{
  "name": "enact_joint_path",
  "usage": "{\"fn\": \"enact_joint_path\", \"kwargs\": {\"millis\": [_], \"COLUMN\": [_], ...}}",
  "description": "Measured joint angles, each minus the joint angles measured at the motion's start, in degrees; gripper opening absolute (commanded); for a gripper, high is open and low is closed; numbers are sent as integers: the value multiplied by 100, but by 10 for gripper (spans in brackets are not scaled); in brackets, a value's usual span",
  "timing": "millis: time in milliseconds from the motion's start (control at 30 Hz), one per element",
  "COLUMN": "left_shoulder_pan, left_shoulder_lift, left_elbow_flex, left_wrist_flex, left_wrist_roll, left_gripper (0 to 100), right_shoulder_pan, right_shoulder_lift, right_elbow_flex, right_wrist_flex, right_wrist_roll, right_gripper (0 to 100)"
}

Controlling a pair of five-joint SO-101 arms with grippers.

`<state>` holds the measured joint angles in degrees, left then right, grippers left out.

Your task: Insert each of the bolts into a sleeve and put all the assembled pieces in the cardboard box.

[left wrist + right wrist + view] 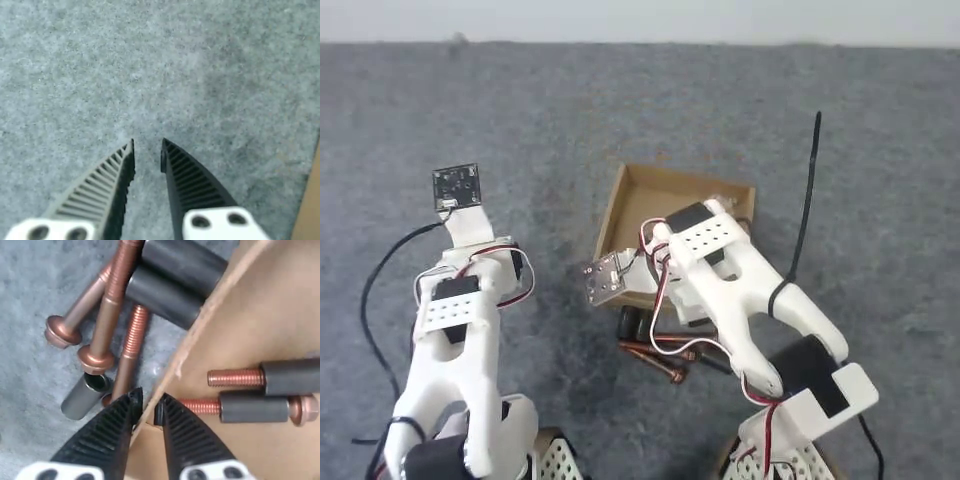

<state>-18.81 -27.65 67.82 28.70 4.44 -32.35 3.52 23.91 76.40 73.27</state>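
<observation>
Right wrist view | right jaws slightly apart, empty, tips at cardboard box (260,305) rim | loose bolts (114,300) just ahead on carpet (30,300), shanks running away, heads nearest | left jaws parted, empty, well apart | right arm nearer

The bolts (110,305) are copper, the sleeves (165,295) dark grey, the box (611,212) plain tan, the carpet (620,90) mottled grey (arms (450,350) white).

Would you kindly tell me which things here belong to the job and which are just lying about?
Job:
loose bolts
loose sleeves
cardboard box
sleeved bolts inside it

Lying about:
black strap at the right arm
black cable by the left arm
grey carpet
</observation>
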Motion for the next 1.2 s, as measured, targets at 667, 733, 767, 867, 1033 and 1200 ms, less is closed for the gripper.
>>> {"fn": "enact_joint_path", "kwargs": {"millis": [667, 733, 767, 867, 1033, 1200], "left_shoulder_pan": [0, 0, 0, 0, 0, 0], "left_shoulder_lift": [0, 0, 0, 0, 0, 0], "left_elbow_flex": [0, 0, 0, 0, 0, 0], "left_wrist_flex": [0, 0, 0, 0, 0, 0], "left_wrist_roll": [0, 0, 0, 0, 0, 0], "left_gripper": [84, 84, 84, 84, 84, 84], "right_shoulder_pan": [97, 88, 79, 0, -18, -202], "right_shoulder_lift": [-1037, -1521, -1776, -2567, -3727, -4070], "right_elbow_flex": [-1319, -1187, -1029, -281, 1301, 2356], "right_wrist_flex": [1908, 1987, 1996, 1996, 1371, 870], "right_wrist_roll": [-1785, -1934, -2013, -2242, -2708, -3077], "right_gripper": [37, 39, 39, 39, 39, 43]}}
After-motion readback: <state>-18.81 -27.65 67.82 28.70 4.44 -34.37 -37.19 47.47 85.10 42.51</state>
